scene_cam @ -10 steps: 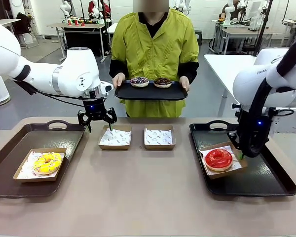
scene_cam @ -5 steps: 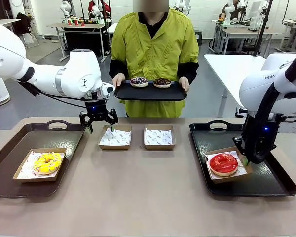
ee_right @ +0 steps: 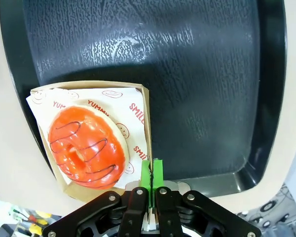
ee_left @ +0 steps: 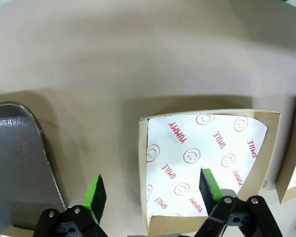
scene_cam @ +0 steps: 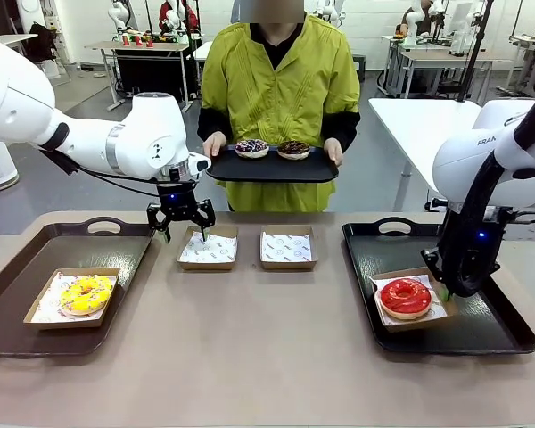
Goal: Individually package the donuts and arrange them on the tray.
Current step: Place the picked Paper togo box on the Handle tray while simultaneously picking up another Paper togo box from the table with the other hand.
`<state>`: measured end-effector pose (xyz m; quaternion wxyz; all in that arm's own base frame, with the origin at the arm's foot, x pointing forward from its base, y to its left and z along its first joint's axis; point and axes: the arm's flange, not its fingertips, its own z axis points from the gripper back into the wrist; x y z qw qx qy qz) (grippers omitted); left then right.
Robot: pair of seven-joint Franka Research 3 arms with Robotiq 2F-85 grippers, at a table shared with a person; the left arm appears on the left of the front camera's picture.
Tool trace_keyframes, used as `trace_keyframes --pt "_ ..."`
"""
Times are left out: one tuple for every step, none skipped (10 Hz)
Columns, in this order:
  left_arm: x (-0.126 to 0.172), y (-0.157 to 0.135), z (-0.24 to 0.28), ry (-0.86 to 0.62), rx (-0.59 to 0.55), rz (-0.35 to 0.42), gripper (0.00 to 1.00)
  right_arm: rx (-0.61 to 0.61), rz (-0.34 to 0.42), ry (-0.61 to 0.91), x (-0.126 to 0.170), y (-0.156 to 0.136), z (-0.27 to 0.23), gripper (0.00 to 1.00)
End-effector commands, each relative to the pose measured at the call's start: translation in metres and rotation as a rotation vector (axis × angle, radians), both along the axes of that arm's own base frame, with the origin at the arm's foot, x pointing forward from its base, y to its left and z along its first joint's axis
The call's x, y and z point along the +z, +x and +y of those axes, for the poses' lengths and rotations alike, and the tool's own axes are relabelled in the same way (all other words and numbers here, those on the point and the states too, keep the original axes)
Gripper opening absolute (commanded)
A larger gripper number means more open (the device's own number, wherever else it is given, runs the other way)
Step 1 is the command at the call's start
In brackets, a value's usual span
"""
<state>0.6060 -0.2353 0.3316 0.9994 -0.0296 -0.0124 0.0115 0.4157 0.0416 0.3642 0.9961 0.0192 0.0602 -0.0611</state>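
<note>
Hanging over the tabletop [scene_cam: 250, 357], the left end effector [scene_cam: 181, 220] has its jaws spread wide and grasps nothing. In its wrist view one green pad [ee_left: 96, 190] sits above bare tabletop just outside a wall of an empty paper-lined box [ee_left: 207, 148], while the other pad is over the printed paper inside. The yellow donut [scene_cam: 86, 294] lies well apart from it, in its own box [scene_cam: 40, 321] on the left tray [scene_cam: 116, 254], nearer the robot. A second empty box [scene_cam: 287, 249] stands beside the first. The right end effector [ee_right: 151, 170] is clenched on the wall of the red donut's box [ee_right: 146, 123], pads pressed together with the thin cardboard edge between them. The red donut [ee_right: 86, 147] rests inside that box on the right tray [scene_cam: 490, 330], just beside the pads but not touching them. Across the tabletop a person holds a small black tray [scene_cam: 272, 168] in both hands, carrying the dark sprinkled donut [scene_cam: 252, 147] and the brown chocolate donut [scene_cam: 293, 148], both well beyond either end effector.
</note>
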Motion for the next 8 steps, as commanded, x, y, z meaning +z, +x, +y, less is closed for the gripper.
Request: trace_keyframes --pt "0.0015 0.0102 -0.0006 0.036 -0.020 0.025 0.40 -0.007 0.022 0.033 -0.0063 0.0014 -0.0024 0.61" --pt "0.0012 0.0107 -0.0013 0.033 -0.021 0.032 0.00 -0.014 0.029 0.036 -0.0064 0.0020 -0.0031 1.00" --pt "0.0013 0.0110 -0.0017 0.033 -0.024 0.035 0.38 -0.017 0.031 0.037 -0.0062 0.0022 -0.0030 0.64" --pt "0.0019 0.0112 -0.0016 0.031 -0.026 0.038 0.00 -0.017 0.030 0.039 -0.0057 0.0020 -0.0025 1.00" --pt "0.0023 0.0113 -0.0016 0.028 -0.026 0.039 0.00 -0.021 0.030 0.042 -0.0054 0.0023 -0.0025 1.00" --pt "0.0024 0.0112 -0.0013 0.027 -0.027 0.042 0.00 -0.022 0.031 0.044 -0.0054 0.0024 -0.0024 1.00" --pt "0.0028 0.0111 -0.0011 0.025 -0.028 0.043 0.00 -0.021 0.032 0.046 -0.0055 0.0024 -0.0023 1.00" --pt "0.0031 0.0109 -0.0006 0.024 -0.027 0.045 0.00 -0.019 0.033 0.046 -0.0056 0.0020 -0.0024 1.00"
